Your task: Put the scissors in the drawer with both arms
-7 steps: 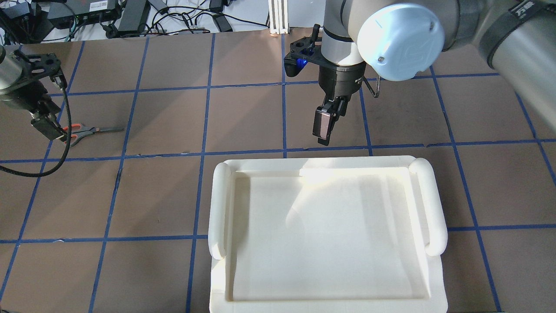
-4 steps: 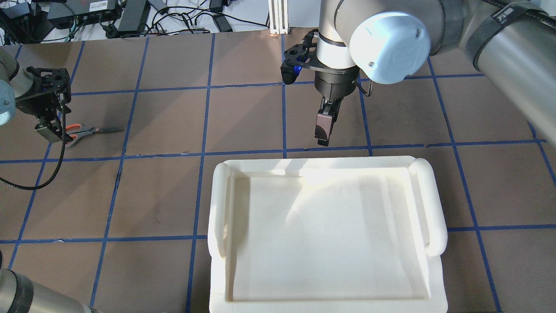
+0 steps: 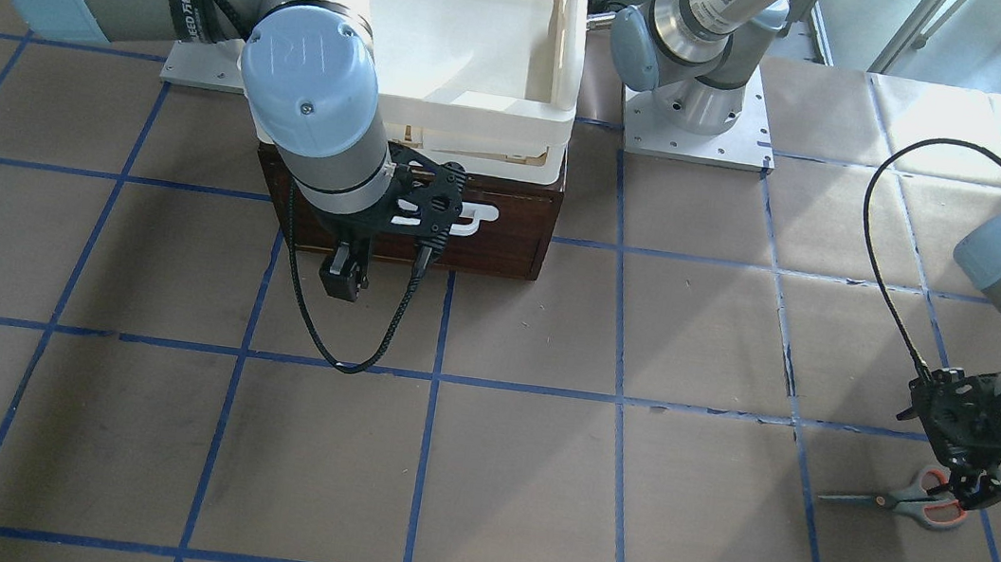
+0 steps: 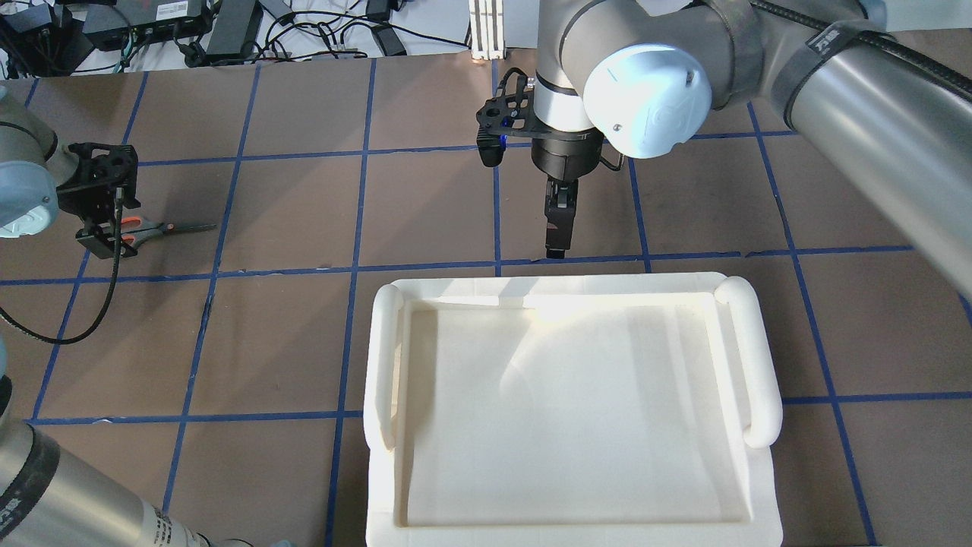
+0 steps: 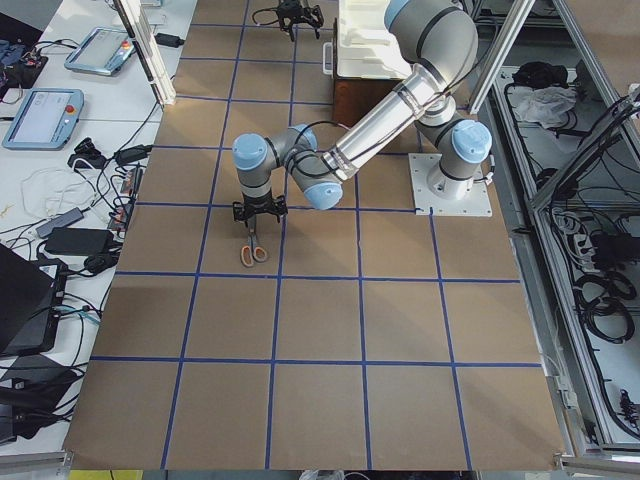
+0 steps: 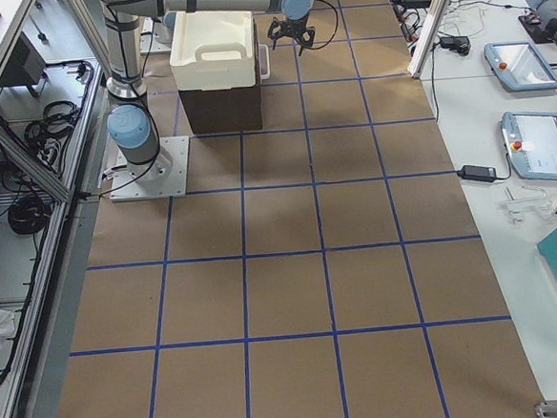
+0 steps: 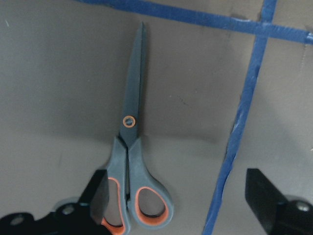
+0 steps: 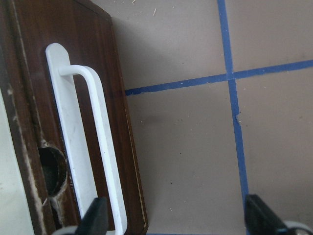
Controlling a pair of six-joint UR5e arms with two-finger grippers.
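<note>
The scissors [image 4: 163, 227] lie flat on the table at the far left, blades pointing right; they also show in the front view [image 3: 898, 502] and the left wrist view [image 7: 131, 147]. My left gripper [image 4: 102, 230] [image 7: 178, 188] hovers open over the grey and orange handles, one finger above the left loop. The dark brown drawer front [image 3: 505, 243] [image 8: 29, 73] is closed, with its white bar handle [image 8: 105, 161]. My right gripper [image 4: 558, 228] [image 8: 176, 210] is open and empty, just in front of the handle and apart from it.
A white plastic bin [image 4: 380, 357] sits on top of the drawer cabinet. Blue tape lines grid the brown table. Cables and electronics [image 4: 190, 30] lie beyond the far table edge. A black cable [image 3: 885, 261] loops from the left wrist.
My left gripper has turned and shifted right over the scissors' handles. My right gripper has moved left and turned, its fingers now edge-on to the overhead camera. The scissors have not moved.
</note>
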